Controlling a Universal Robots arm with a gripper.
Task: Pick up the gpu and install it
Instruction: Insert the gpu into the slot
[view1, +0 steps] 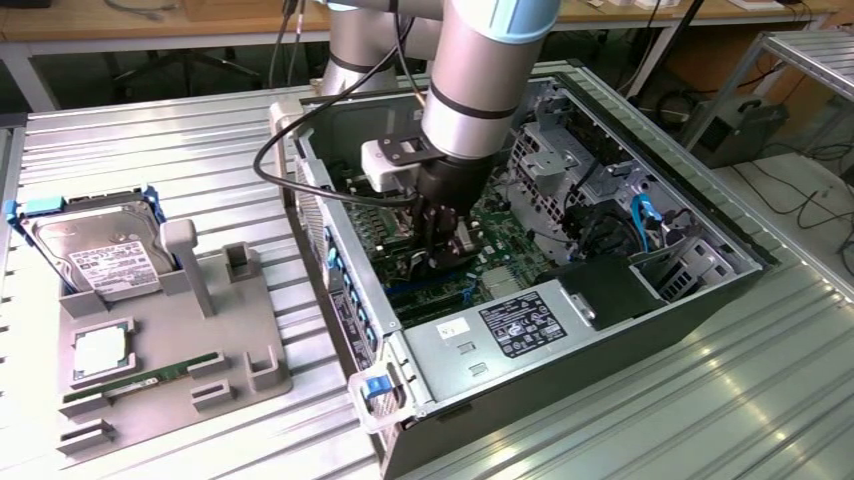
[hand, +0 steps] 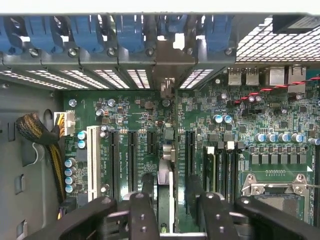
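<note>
- The arm was seen lowered into the open computer case (view1: 694, 290), with the pincer (view1: 438, 240) just above the motherboard (hand: 150, 112).
- The pincer (hand: 172, 212) was part open around the gpu (hand: 165, 185), which was edge-on between the fingers (hand: 142, 215) and seen as a thin upright card directly below the wrist.
- The card's bracket end (hand: 167, 85) was seen meeting the rear slot covers (hand: 115, 75) ahead of the pincer.
- The step in hand was judged to be installation: the card appeared lined up over an expansion slot (hand: 190, 150), though full seating could not be told.
- A straight downward press, kept parallel to the slot, was judged necessary.
- The hard drive (view1: 100, 255) and RAM stick (view1: 140, 382) lay on a tray (view1: 247, 385) well apart from the pincer.
</note>
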